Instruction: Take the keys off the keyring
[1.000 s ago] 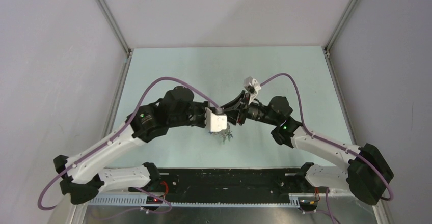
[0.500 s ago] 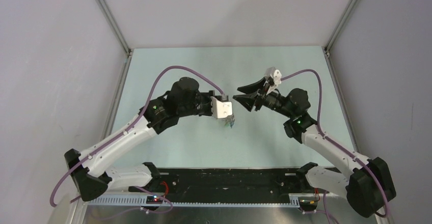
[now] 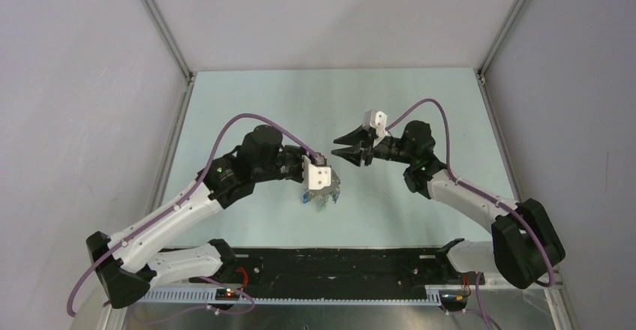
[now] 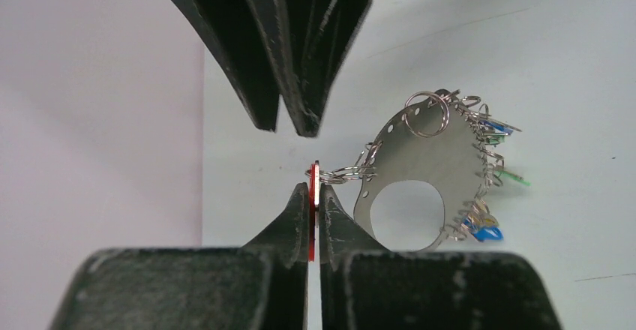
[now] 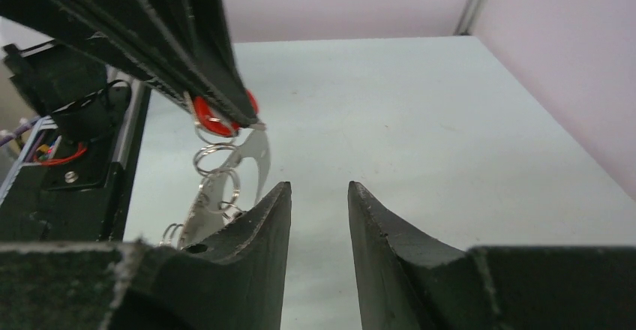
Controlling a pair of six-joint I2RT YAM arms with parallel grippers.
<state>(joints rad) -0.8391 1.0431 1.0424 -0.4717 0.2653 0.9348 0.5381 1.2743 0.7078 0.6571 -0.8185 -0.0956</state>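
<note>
My left gripper [image 4: 313, 187] is shut on the red head of one key [image 4: 313, 172]. The keyring [image 4: 435, 157], a flat grey metal piece with a round hole, hangs from that key by small split rings, above the table. Blue, green and yellow keys [image 4: 487, 232] dangle round its far edge. In the top view the bunch [image 3: 319, 200] hangs under my left gripper [image 3: 324, 193]. My right gripper [image 3: 335, 143] is open and empty, a short way to the far right of the bunch. In the right wrist view its tips [image 5: 319, 187] sit beside the hanging keyring [image 5: 214, 195] and below the red key [image 5: 210, 116].
The pale green table [image 3: 420, 97] is walled by grey panels with metal frame posts [image 3: 161, 30]. A black rail with wiring [image 3: 337, 266] runs along the near edge between the arm bases.
The two grippers, together at the bunch a second ago, have parted. My left gripper has held the bunch nearly in place. My right gripper has opened and shifted slightly left.
</note>
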